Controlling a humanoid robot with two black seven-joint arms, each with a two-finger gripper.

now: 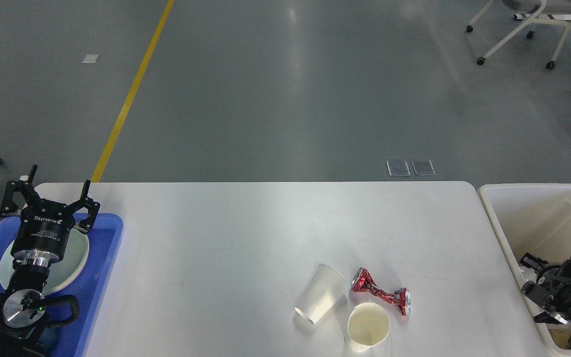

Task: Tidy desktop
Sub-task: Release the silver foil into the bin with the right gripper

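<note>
Grey floor with a yellow line lies behind your white worktop (246,233), which fills the middle of the view. On its near right part lie three pieces of litter close together: a clear cup (321,293) on its side, a paper cup (368,327) with its mouth facing you, and a crushed red can (380,291) just behind that cup. Your left pincer (50,198) hangs spread and empty over the blue tray (102,277), which holds a white plate (73,258). Your right pincer (538,275) sits over the cream bin (508,233) at the worktop's right end; it is dark and spread open.

The next job looks like fetching one of those three pieces with the right arm. Lift clear of the bin wall first, then come across. Take the can first, since it lies nearest the bin, pinching its narrow crushed waist. Descend straight down so you don't knock the paper cup or roll the clear one.
</note>
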